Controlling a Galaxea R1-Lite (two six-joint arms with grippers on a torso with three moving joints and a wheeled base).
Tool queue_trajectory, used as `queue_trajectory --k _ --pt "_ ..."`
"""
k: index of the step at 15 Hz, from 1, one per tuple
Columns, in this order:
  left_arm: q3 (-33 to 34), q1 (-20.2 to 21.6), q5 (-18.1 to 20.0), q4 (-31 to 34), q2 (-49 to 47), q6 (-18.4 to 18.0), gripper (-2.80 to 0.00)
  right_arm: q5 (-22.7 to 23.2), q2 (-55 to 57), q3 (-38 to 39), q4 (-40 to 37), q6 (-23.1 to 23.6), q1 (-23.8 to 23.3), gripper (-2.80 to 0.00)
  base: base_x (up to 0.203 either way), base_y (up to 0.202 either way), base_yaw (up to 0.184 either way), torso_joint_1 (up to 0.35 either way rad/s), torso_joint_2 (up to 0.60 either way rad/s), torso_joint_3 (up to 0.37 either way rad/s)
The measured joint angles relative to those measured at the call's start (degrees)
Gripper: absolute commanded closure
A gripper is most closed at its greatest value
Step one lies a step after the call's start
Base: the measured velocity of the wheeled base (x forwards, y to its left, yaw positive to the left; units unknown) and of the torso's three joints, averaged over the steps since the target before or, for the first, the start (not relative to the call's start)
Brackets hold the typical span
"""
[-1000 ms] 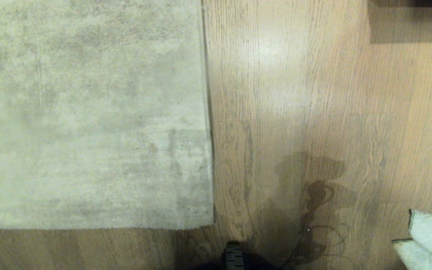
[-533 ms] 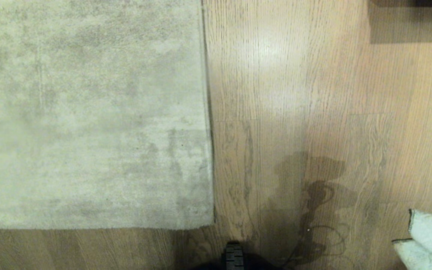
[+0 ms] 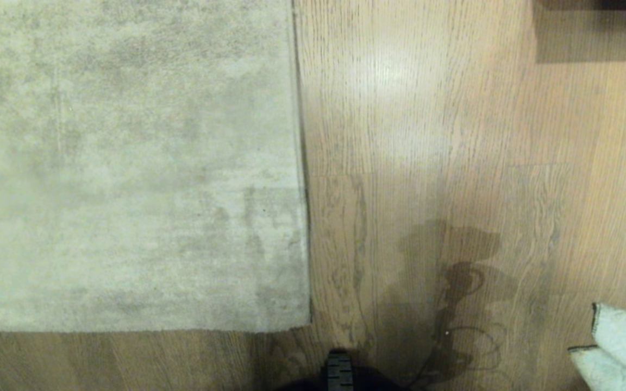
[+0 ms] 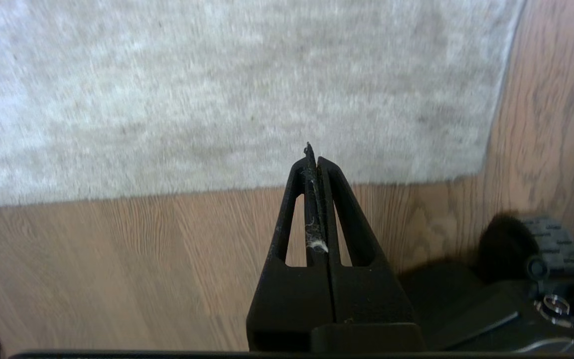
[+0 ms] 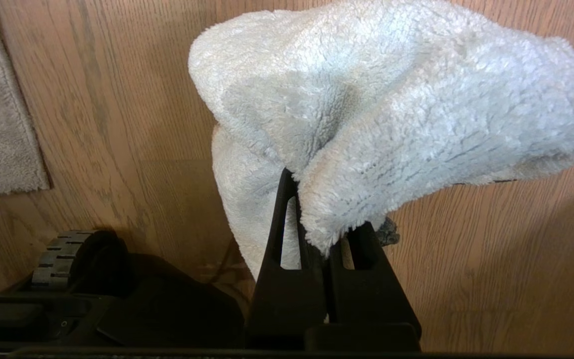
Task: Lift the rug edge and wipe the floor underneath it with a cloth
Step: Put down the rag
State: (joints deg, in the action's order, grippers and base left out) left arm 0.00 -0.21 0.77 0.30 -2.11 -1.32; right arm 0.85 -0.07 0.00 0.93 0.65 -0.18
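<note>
The mottled beige-grey rug [image 3: 128, 163] lies flat on the left. Its straight rug edge [image 3: 303, 179] runs down to a corner [image 3: 307, 325] on the wood-grain floor [image 3: 427, 136]. My left gripper [image 4: 314, 158] is shut and empty, with only wisps of lint on its pads, hovering near the rug's [image 4: 217, 89] front border. My right gripper [image 5: 312, 199] is shut on the pale blue-white fluffy cloth [image 5: 391, 99], which drapes over the fingertips above bare floor [image 5: 491, 249]. Part of the cloth [image 3: 620, 347] shows at the head view's lower right corner. Neither arm shows in the head view.
My dark base and its ribbed wheel [image 3: 340, 374] sit at the bottom centre, close to the rug corner; the wheel [image 4: 551, 239] also shows beside the left gripper. A dark piece of furniture [image 3: 595, 30] stands at the far right. Arm shadows fall on the planks [image 3: 454, 282].
</note>
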Motion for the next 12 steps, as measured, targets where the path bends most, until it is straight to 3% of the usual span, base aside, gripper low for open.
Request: queue_trajectory --k 12 --pt "0.0 0.1 0.0 -0.1 2.0 0.6 0.0 0.0 0.0 0.0 0.0 0.0 0.0 0.0 0.0 0.0 0.0 0.0 0.0 0.0"
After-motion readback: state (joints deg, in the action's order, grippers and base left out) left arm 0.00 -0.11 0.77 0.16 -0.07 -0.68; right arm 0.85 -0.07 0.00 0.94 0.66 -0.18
